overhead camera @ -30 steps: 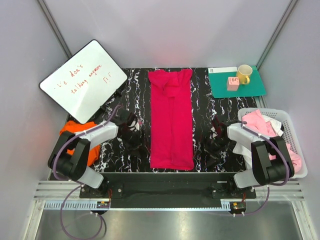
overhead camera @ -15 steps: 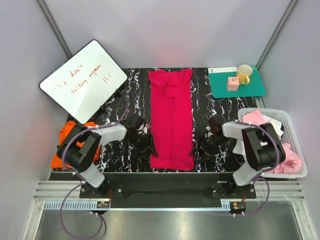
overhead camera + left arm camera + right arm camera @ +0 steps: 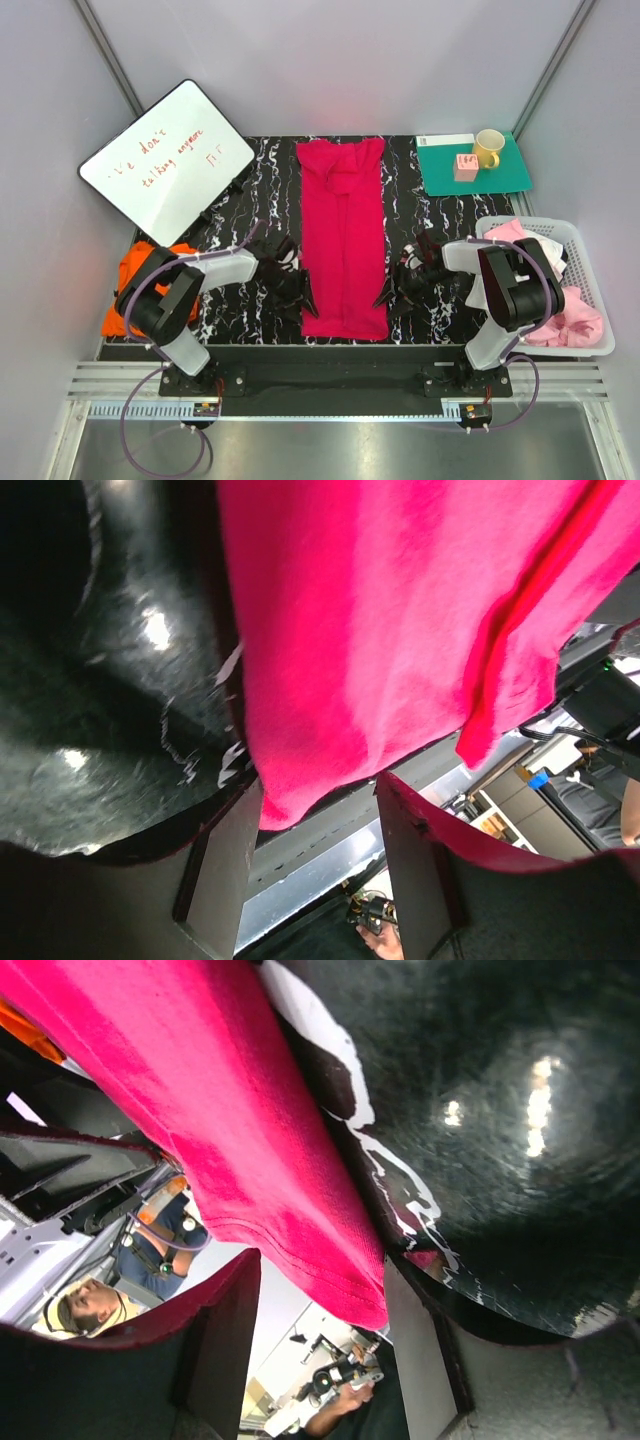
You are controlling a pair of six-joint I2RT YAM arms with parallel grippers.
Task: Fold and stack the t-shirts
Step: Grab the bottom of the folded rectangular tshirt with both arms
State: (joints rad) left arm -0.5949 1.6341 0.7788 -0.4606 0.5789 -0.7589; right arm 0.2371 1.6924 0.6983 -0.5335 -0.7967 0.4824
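Magenta-red t-shirt (image 3: 380, 630) — hem between jaws in wrist views.

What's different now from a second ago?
The left arm and right arm swung inward to the near corners of the red shirt, their jaws narrowing around its edges. The shirt itself, the orange shirt, basket, whiteboard and mug stayed put.
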